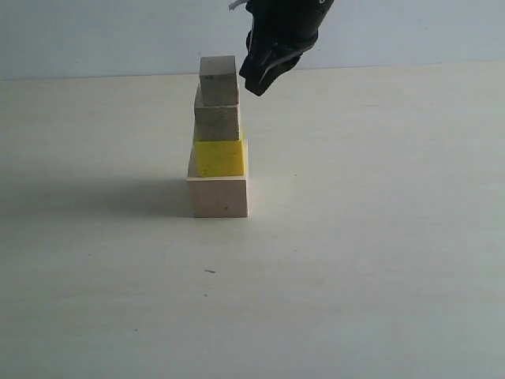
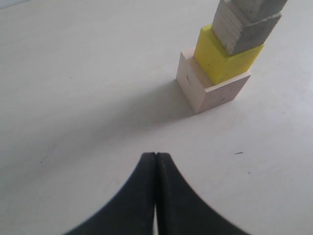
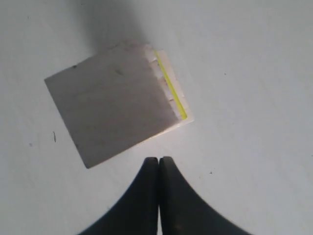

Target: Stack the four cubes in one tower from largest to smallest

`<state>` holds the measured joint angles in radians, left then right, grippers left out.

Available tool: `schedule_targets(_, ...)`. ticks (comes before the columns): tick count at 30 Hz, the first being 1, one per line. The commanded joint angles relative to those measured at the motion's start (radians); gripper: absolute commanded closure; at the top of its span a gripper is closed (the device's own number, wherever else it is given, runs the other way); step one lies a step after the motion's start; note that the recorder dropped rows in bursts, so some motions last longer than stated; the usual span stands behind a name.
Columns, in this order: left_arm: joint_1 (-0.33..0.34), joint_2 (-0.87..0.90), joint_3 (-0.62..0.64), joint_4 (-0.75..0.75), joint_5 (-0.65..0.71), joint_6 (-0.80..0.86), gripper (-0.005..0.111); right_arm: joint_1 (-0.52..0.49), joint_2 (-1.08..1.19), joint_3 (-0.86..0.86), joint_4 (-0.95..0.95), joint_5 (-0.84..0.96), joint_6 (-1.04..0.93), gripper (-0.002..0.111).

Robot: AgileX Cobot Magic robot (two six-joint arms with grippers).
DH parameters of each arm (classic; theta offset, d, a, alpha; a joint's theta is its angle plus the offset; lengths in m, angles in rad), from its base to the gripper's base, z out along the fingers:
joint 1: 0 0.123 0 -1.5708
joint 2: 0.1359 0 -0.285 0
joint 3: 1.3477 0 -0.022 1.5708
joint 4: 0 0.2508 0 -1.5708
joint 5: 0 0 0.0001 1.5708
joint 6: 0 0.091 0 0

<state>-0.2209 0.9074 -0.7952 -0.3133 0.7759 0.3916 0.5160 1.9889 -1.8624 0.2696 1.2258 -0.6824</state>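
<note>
The four cubes stand as one tower on the table. The large pale wooden cube [image 1: 219,197] is at the bottom, with the yellow cube [image 1: 220,158] on it. Above that comes a bare wooden cube [image 1: 218,122], and the smallest cube [image 1: 218,79] is on top. My right gripper [image 1: 256,85] hangs shut and empty just right of the top cube, apart from it. The right wrist view looks down on the top cube [image 3: 112,103], with the right gripper [image 3: 159,159] beside it. My left gripper [image 2: 155,155] is shut and empty, well away from the tower's base cube [image 2: 210,90].
The pale table [image 1: 379,237] spreads out on all sides of the tower, with a light wall behind it. The tower's shadow falls to its left. A tiny dark speck [image 1: 209,271] lies in front of the tower.
</note>
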Motion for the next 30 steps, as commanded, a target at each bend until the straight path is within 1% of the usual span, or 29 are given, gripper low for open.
schedule_targets(1,0.002,-0.006,-0.001,-0.001,-0.008,0.001,0.107,-0.004,-0.03,0.002,0.015,-0.005,0.003,0.108)
schedule_targets(14,0.002,-0.006,-0.001,-0.001,-0.008,0.001,0.107,-0.004,-0.04,0.002,0.073,-0.005,-0.004,0.108)
schedule_targets(23,0.002,-0.006,-0.001,-0.001,-0.008,0.001,0.107,-0.004,-0.04,0.002,0.069,-0.005,-0.005,0.108)
schedule_targets(30,0.002,-0.006,-0.001,-0.001,-0.008,0.001,0.107,-0.004,-0.04,0.002,0.025,-0.005,-0.002,0.108)
